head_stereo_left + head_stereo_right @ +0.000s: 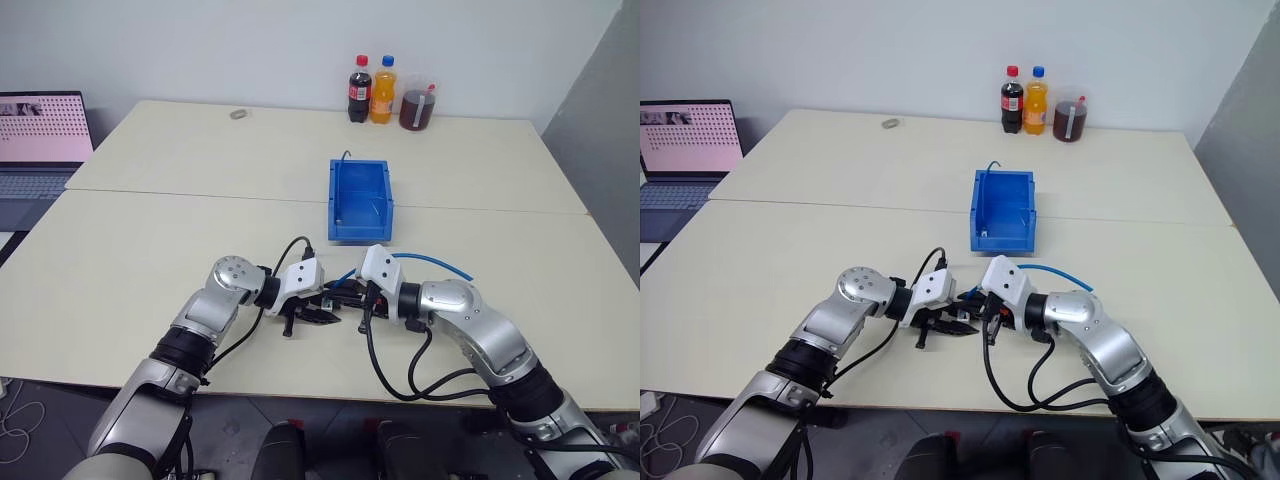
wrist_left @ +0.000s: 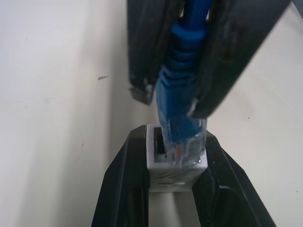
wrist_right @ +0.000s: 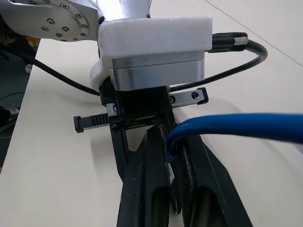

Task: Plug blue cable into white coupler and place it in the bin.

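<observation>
The left fingers (image 2: pixel 156 189) clamp the boxy white coupler (image 2: pixel 176 165); the right fingers (image 2: pixel 218 61) pinch the ribbed blue cable (image 2: pixel 182 90), its clear plug at the coupler's opening. The matte cream surface (image 1: pixel 150 240) carries the rectangular plastic bin (image 1: pixel 360 200).

Cream table (image 1: pixel 150 270) with bin (image 1: pixel 360 203), bottles (image 1: pixel 371 92), laptop (image 1: pixel 40 140).

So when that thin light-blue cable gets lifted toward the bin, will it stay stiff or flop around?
The thin light-blue cable probably flops: it arcs loosely behind the right end effector. The ribbed boot looks stiffer. It seems light.
</observation>
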`<action>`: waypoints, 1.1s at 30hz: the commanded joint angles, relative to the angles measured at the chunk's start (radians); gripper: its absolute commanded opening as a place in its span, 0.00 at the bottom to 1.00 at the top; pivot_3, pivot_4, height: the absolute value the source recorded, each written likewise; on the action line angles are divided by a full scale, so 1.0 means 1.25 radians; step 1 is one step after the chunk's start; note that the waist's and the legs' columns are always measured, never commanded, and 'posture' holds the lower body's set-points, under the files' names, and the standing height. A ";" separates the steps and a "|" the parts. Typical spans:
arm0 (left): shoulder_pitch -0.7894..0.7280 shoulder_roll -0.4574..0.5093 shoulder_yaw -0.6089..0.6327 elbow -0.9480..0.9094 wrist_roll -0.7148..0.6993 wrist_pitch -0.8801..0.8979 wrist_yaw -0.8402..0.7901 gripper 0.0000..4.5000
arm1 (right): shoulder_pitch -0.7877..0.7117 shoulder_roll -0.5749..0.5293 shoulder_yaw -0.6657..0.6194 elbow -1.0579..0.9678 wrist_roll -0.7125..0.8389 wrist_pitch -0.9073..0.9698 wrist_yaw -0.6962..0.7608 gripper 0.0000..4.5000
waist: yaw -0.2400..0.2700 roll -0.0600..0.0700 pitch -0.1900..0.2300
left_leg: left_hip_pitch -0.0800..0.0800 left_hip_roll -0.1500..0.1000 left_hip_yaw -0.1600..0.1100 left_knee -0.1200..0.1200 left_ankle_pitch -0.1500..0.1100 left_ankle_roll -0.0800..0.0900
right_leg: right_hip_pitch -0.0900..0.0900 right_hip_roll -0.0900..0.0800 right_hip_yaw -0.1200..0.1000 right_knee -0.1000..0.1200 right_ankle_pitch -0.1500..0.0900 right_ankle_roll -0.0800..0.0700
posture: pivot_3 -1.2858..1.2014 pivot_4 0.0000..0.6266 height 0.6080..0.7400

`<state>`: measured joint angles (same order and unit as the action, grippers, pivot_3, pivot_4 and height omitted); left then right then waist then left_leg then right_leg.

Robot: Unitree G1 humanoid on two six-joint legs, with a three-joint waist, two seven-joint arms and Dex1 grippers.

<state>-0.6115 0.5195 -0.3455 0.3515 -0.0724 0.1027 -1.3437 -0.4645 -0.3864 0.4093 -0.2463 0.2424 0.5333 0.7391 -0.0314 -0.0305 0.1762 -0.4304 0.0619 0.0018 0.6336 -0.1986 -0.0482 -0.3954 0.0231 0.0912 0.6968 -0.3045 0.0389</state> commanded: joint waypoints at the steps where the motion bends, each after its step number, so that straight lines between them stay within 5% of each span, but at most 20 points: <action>1: -0.002 -0.006 -0.008 0.007 0.013 -0.002 0.006 0.18 | -0.013 -0.010 0.025 -0.027 -0.029 0.061 -0.004 0.00 | 0.000 0.000 0.000 | 0.000 0.000 0.000 0.000 0.000 0.000 | 0.000 0.000 0.000 0.000 0.000 0.000 | 0.52 0.24 1.00; 33: -0.022 -0.037 0.016 0.021 0.001 0.036 0.049 0.18 | -0.018 0.034 0.067 -0.119 -0.091 0.243 -0.100 0.00 | 0.001 0.000 -0.003 | 0.005 0.000 0.000 0.001 0.000 0.000 | 0.005 0.000 0.000 0.000 0.000 0.001 | 0.52 0.24 1.00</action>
<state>-0.6134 0.4861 -0.3328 0.3781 -0.0727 0.1431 -1.3042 -0.5117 -0.3464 0.4666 -0.3899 0.1331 0.8119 0.6200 -0.0298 -0.0307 0.1726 -0.4238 0.0618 0.0016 0.6350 -0.1986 -0.0482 -0.3887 0.0229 0.0913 0.6973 -0.3052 0.0400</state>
